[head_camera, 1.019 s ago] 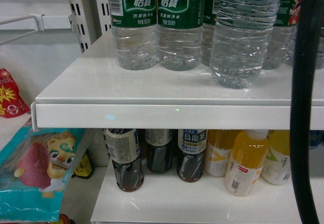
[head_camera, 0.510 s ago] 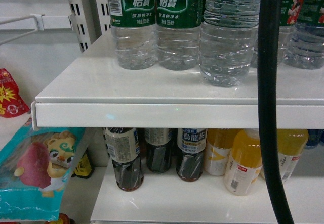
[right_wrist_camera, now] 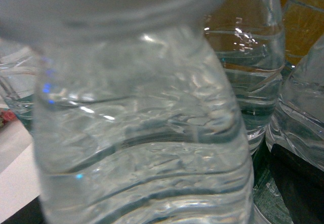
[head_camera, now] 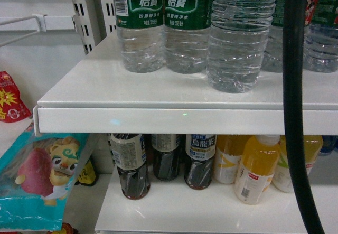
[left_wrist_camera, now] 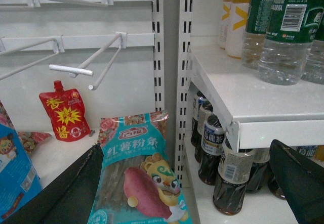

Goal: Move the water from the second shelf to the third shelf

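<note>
A clear ribbed water bottle [head_camera: 240, 44] stands at the front of the white shelf [head_camera: 158, 94], ahead of the row of alike green-labelled water bottles [head_camera: 140, 28]. In the right wrist view this bottle [right_wrist_camera: 142, 133] fills the frame, and my right gripper [right_wrist_camera: 157, 198] is open around it, one dark finger [right_wrist_camera: 298, 183] showing at its right. The right gripper itself is out of the head view. My left gripper [left_wrist_camera: 182, 183] hangs open low beside the shelving with nothing between its fingers.
A black cable [head_camera: 294, 112] hangs down the right of the head view. The shelf below holds dark tea bottles [head_camera: 132, 165] and yellow juice bottles [head_camera: 256, 168]. Left of the uprights are a teal snack packet [left_wrist_camera: 142, 173], a red pouch [left_wrist_camera: 65, 113] and white hooks [left_wrist_camera: 76, 70].
The front water bottle has shifted left along the shelf front, tilted on the way, and now stands upright. The black cable swung left, then slightly back right.
</note>
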